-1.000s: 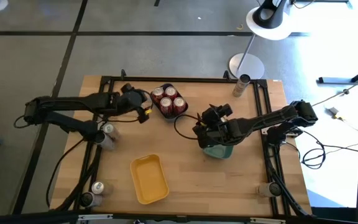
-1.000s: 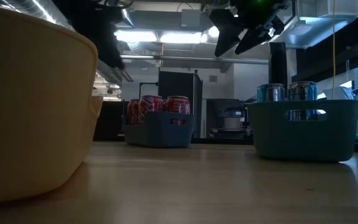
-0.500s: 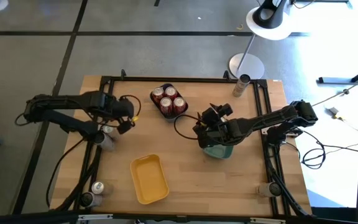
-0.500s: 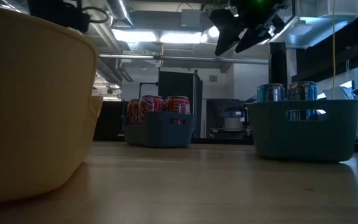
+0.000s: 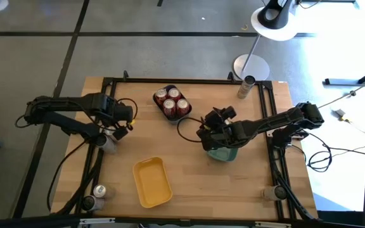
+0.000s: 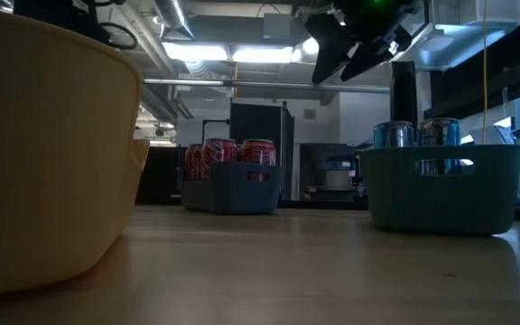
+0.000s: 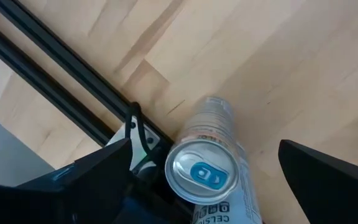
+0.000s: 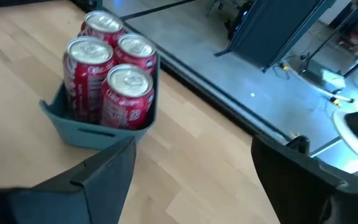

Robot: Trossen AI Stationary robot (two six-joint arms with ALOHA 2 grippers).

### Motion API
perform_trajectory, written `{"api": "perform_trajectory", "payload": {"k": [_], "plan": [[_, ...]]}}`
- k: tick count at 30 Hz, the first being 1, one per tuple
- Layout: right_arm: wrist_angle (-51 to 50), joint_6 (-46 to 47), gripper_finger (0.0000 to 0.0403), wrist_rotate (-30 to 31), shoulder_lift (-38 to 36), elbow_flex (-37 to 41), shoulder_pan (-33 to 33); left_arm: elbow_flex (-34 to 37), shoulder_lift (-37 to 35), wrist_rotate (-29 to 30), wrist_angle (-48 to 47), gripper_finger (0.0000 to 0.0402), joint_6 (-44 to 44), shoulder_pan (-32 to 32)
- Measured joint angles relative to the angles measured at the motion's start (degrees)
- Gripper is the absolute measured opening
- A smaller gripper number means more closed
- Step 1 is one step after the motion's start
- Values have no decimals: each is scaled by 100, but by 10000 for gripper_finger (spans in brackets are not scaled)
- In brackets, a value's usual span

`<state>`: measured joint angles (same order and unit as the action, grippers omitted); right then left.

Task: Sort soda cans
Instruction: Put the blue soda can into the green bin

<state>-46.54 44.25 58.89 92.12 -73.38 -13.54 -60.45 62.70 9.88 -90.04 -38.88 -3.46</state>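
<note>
Left gripper (image 7: 197, 180) hovers, fingers (image 7: 98, 171) spread wide, over a white slim silver-topped soda can (image 7: 205, 171) standing at the wooden worktop's (image 5: 201, 177) left rail; right gripper (image 8: 191, 165), fingers wide, hangs above the teal tray (image 5: 222, 154)

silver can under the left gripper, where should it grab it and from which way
Probably around the silver can's cylindrical side just below the rim, coming straight down. It stands upright on the table, top facing the left gripper, whose open fingers already sit on either side of it.
</note>
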Motion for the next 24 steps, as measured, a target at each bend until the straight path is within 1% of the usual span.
{"api": "perform_trajectory", "payload": {"k": [6, 9, 14, 19, 24], "plan": [[2, -2, 319, -349, 0, 0, 0, 23, 0, -41, 10, 391, -136, 0], [4, -2, 319, -455, 0, 0, 0, 287, -2, -267, 7, 391, -167, 4], [6, -75, 319, -451, 0, 0, 0, 757, -19, -400, 33, 390, -249, 16], [20, -109, 319, -421, 0, 0, 0, 1047, -83, -727, 318, 390, -155, 117], [25, -109, 319, -293, 0, 1, 0, 1216, -83, -782, 423, 390, 4, 177]]}}
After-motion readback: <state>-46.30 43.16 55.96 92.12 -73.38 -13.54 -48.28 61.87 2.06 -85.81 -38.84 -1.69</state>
